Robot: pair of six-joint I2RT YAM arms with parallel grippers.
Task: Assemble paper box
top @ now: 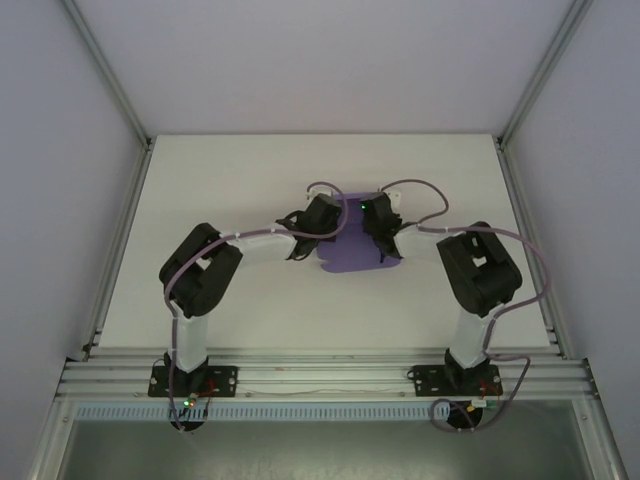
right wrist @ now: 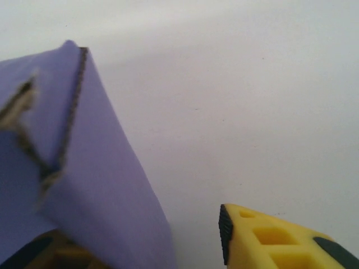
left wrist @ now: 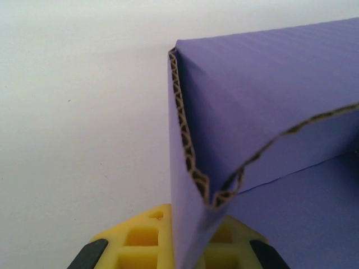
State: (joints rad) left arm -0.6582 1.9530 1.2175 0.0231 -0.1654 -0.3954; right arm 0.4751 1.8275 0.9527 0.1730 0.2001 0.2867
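Purple paper box in left hand

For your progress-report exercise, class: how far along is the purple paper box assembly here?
Done: the back and side walls of the paper box stand folded up from the base, forming corners. In hand: the left gripper pinches one corner; the right gripper stands open beside another raised flap. Left: the top is open and flaps look untucked.

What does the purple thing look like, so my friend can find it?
Find the white table, then look between the left gripper and right gripper. The paper box is there: folded card with brown wavy edges, the only purple thing.
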